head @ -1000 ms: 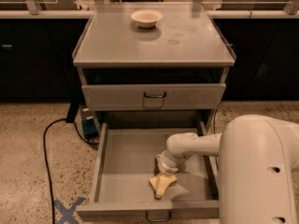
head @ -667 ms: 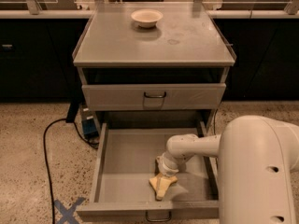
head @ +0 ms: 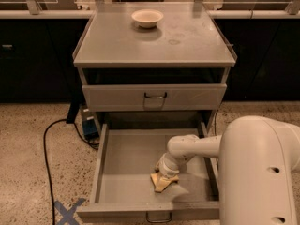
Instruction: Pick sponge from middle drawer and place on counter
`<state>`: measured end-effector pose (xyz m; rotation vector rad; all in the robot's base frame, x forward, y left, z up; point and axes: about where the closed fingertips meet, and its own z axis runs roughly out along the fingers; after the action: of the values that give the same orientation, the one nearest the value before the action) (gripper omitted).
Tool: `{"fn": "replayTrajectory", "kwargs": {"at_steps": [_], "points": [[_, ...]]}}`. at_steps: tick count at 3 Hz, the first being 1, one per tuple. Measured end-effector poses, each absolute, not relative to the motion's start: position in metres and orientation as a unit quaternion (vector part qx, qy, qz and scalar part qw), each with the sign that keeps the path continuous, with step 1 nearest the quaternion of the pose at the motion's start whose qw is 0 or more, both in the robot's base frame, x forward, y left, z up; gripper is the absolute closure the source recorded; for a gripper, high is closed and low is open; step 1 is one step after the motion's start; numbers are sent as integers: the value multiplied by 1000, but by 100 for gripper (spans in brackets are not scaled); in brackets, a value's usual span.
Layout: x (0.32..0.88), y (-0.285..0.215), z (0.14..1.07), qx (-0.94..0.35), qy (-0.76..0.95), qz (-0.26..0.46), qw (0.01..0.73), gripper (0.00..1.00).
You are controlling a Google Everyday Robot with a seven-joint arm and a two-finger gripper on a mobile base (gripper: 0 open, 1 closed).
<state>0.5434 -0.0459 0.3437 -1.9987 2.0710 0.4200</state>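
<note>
Sponge (head: 159, 183) lay on the grey floor of the middle drawer (head: 124, 158), toward the front and a little right of centre. The drawer stood pulled well out of the cabinet, its small wire handle (head: 158, 216) showing at the bottom edge. The gripper (head: 165, 175) pointed down into the drawer and sat right on top of the sponge, covering its upper part; whether it had closed on the sponge could not be told. The white arm (head: 193, 146) reached in from the right, over the drawer's right wall, and the robot's bulky white body (head: 260, 172) filled the lower right corner.

Above the open drawer, the upper drawer (head: 197, 97) was shut, showing only a flat grey face with a dark handle. The counter (head: 140, 46) carried a white bowl (head: 147, 18) near its back edge, with faint ring stains to the bowl's right. On the speckled floor at left, a black cable (head: 46, 146) curved toward the cabinet, and a blue tape cross (head: 67, 211) lay near the drawer's front left corner.
</note>
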Motion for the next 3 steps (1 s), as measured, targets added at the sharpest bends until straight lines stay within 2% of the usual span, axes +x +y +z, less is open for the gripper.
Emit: {"fn": "replayTrajectory", "kwargs": {"at_steps": [2,3], "points": [[543,-46,344,-682,707,143,116,89],[551,-50,372,-676,707,160,135,100]]}}
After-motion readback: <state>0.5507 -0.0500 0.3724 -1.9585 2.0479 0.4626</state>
